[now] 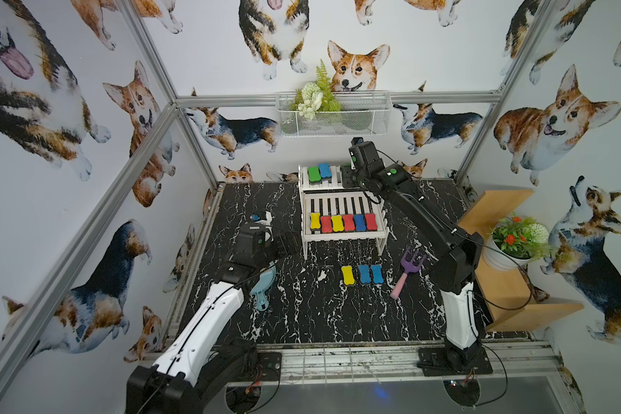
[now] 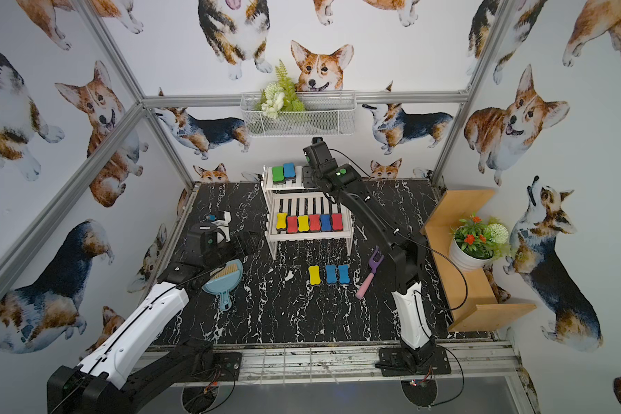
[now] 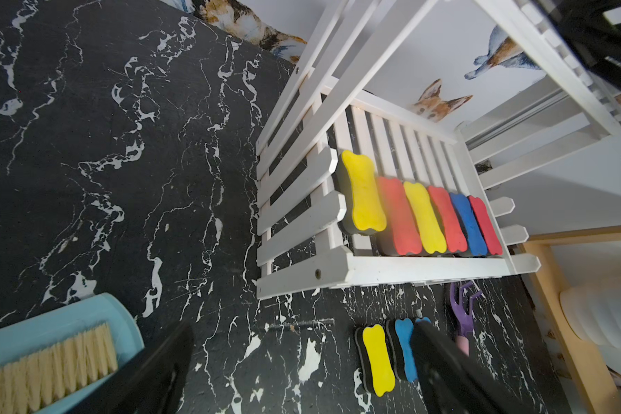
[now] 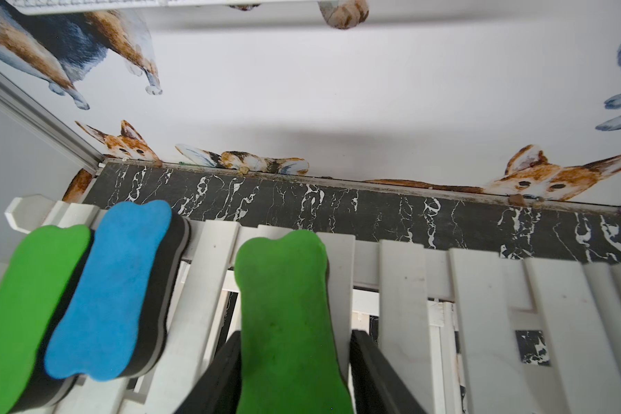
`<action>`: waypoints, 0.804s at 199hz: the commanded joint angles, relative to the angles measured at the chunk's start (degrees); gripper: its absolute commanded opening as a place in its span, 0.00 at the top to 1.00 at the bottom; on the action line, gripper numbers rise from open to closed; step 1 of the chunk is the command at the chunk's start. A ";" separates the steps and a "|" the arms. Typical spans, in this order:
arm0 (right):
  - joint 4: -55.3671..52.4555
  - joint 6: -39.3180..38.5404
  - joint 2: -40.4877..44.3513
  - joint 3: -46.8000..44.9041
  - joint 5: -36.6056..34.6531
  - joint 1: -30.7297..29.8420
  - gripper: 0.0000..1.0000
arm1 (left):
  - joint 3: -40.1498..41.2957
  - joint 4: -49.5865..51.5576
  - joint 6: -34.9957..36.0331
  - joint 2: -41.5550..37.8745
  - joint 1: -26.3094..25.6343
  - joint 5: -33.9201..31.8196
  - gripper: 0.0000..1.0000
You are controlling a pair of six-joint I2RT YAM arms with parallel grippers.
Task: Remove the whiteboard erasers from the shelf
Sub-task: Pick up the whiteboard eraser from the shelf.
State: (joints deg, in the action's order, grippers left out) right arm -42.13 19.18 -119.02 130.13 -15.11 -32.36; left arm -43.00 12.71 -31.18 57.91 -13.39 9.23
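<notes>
The white shelf (image 1: 341,237) stands at the back of the table. On its top tier, my right gripper (image 4: 294,376) is shut on a green whiteboard eraser (image 4: 284,304). A second green eraser (image 4: 26,304) and a blue one (image 4: 112,286) lie beside it. Several erasers, yellow (image 1: 315,220), red (image 1: 348,222) and blue (image 1: 360,222), line the lower tier. A yellow eraser (image 1: 347,275) and two blue ones (image 1: 364,274) lie on the table in front. My left gripper (image 3: 302,376) hangs open and empty, low to the left of the shelf.
A purple-pink toy rake (image 1: 407,272) lies right of the loose erasers. A blue dustpan with a brush (image 2: 223,281) sits under my left arm. At the right a tan wooden stand (image 1: 495,215) holds a potted plant (image 1: 513,243). A wire basket (image 1: 334,114) hangs on the back wall.
</notes>
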 commanded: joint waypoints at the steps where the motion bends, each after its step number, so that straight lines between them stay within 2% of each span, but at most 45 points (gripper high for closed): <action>1: 0.46 0.34 1.55 -0.18 0.46 -0.81 0.53 | 0.04 -0.26 0.68 -0.16 0.03 -0.05 0.00; 22: 0.82 0.57 4.57 -1.63 -0.49 -1.94 0.55 | 0.03 -0.23 0.68 -0.29 0.03 -0.27 0.00; 39: 2.14 1.28 9.02 -6.44 -0.87 -3.60 0.56 | 0.01 -0.14 0.68 -0.57 0.03 -0.57 0.01; 67: 8.01 4.84 20.48 -23.75 -0.60 -7.45 0.57 | -0.11 0.02 0.59 -1.28 0.04 -1.06 0.00; 105: 15.72 14.31 34.45 -48.56 -0.85 -14.48 0.58 | -0.24 0.21 0.59 -2.25 0.03 -1.80 0.00; 137: 19.75 22.39 39.56 -62.66 -2.21 -21.89 0.58 | -0.30 0.54 0.33 -2.92 0.08 -2.71 0.00; 160: 22.18 26.10 39.10 -69.13 -1.77 -25.07 0.59 | -0.46 0.65 0.33 -3.20 0.04 -3.61 0.01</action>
State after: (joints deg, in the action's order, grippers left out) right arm -25.69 38.33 -79.79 65.47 -16.03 -55.44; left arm -43.00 13.13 -31.20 55.02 -13.39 7.16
